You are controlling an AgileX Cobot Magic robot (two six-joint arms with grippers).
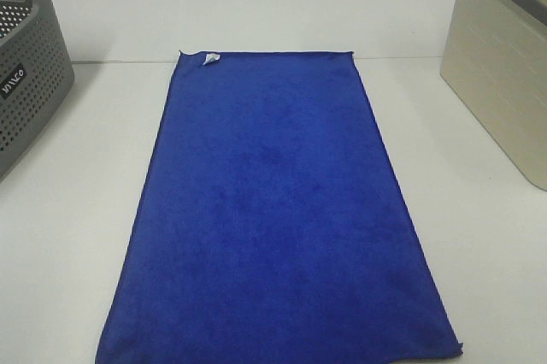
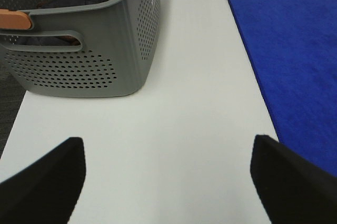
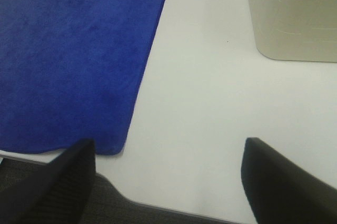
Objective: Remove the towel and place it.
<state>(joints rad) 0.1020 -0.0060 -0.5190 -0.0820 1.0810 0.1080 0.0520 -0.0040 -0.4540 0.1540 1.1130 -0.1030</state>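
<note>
The royal-blue towel [image 1: 273, 210] lies spread flat along the middle of the white table, its small white tag [image 1: 210, 58] at the far left corner. It also shows in the left wrist view [image 2: 295, 50] and in the right wrist view [image 3: 68, 56]. Neither gripper appears in the exterior view. My left gripper [image 2: 167, 179] is open and empty above bare table, beside the towel's left edge. My right gripper [image 3: 168, 182] is open and empty over the table's near edge, beside the towel's near right corner.
A grey perforated basket [image 1: 26, 73] stands at the far left; it holds dark cloth and an orange item [image 2: 16, 19]. A beige bin [image 1: 504, 65] stands at the far right, also in the right wrist view [image 3: 295, 19].
</note>
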